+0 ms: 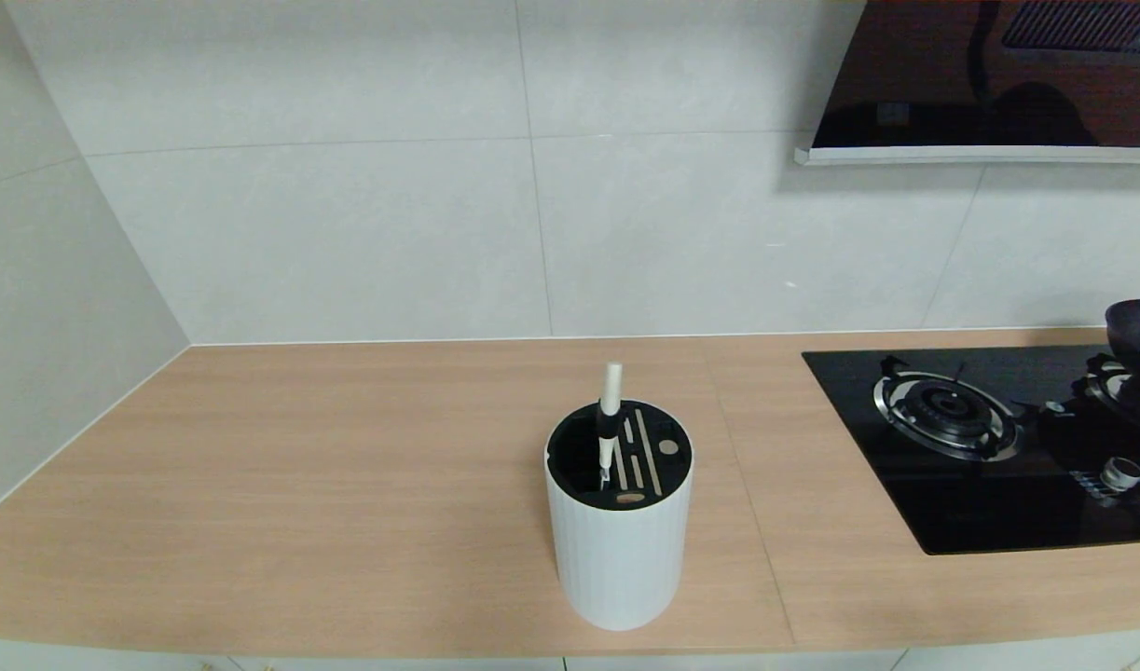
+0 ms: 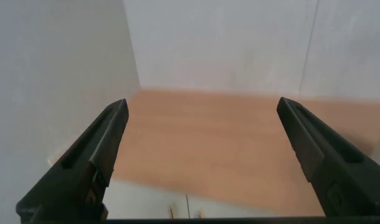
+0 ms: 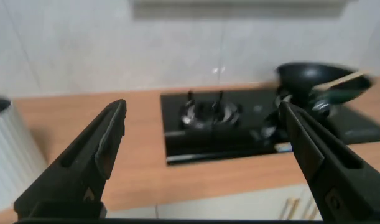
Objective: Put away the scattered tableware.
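A white ribbed cylindrical holder (image 1: 620, 540) with a black slotted top stands near the front edge of the wooden counter (image 1: 346, 485). One utensil with a cream and black handle (image 1: 610, 419) stands upright in its open compartment. The holder's white side (image 3: 9, 155) also appears in the right wrist view. My left gripper (image 2: 202, 112) is open, held off the counter's front left, nothing between its fingers. My right gripper (image 3: 202, 112) is open too, off the counter's front, facing the stove.
A black gas hob (image 1: 989, 438) with two burners sits at the right of the counter. A dark wok (image 3: 314, 78) with a wooden utensil in it rests on the far right burner. A range hood (image 1: 989, 84) hangs above. Tiled walls close the back and left.
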Available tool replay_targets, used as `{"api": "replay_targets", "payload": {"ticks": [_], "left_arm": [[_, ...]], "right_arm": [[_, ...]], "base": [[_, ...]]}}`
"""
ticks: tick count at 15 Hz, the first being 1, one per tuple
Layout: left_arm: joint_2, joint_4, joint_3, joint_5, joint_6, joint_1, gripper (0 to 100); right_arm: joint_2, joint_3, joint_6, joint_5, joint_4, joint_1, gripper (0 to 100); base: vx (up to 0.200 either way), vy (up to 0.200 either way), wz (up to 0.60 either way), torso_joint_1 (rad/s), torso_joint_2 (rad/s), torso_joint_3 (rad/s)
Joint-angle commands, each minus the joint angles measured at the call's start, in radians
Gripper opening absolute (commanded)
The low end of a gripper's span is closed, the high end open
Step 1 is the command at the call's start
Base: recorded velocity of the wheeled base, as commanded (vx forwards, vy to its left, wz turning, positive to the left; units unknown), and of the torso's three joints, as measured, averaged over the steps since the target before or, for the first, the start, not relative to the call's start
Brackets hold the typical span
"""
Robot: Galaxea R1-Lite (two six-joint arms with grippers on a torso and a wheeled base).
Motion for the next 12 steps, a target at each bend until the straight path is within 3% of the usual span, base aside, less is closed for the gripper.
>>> {"api": "replay_targets", "payload": {"ticks": [1, 3, 5, 6, 7, 9, 10, 12], "left_arm": [[-0.002, -0.124, 0.203, -0.117, -0.018, 0.001, 100], [-0.002, -0.086, 0.203, -0.171, -0.051, 0.001, 100], [-0.002, -0.073, 0.201, -0.3, -0.07, 0.001, 100], [-0.002, -0.07, 0.201, -0.323, -0.068, 0.001, 100], [-0.002, -0.06, 0.198, -0.325, -0.065, 0.001, 100], [-0.001, -0.021, 0.203, -0.236, -0.028, 0.004, 100], [-0.001, -0.023, 0.203, -0.245, -0.056, 0.005, 100], [-0.001, -0.023, 0.203, -0.246, -0.065, 0.004, 100]], "right_arm": [[-0.002, 0.143, 0.005, 0.107, -0.077, 0.001, 100], [-0.002, 0.144, 0.002, 0.115, 0.014, 0.001, 100], [-0.002, 0.141, 0.003, 0.115, 0.106, 0.001, 100], [-0.002, 0.143, 0.003, 0.113, 0.096, 0.001, 100], [-0.002, 0.143, 0.002, 0.115, 0.096, 0.001, 100], [-0.002, 0.143, 0.003, 0.113, 0.096, -0.001, 100], [-0.002, 0.143, 0.003, 0.113, 0.096, -0.001, 100], [0.0, 0.143, 0.005, 0.115, 0.096, -0.001, 100]], "base": [[0.0, 0.0, 0.0, 0.0, 0.0, 0.0], [0.0, 0.0, 0.0, 0.0, 0.0, 0.0], [0.0, 0.0, 0.0, 0.0, 0.0, 0.0], [0.0, 0.0, 0.0, 0.0, 0.0, 0.0], [0.0, 0.0, 0.0, 0.0, 0.0, 0.0], [0.0, 0.0, 0.0, 0.0, 0.0, 0.0], [0.0, 0.0, 0.0, 0.0, 0.0, 0.0], [0.0, 0.0, 0.0, 0.0, 0.0, 0.0]]}}
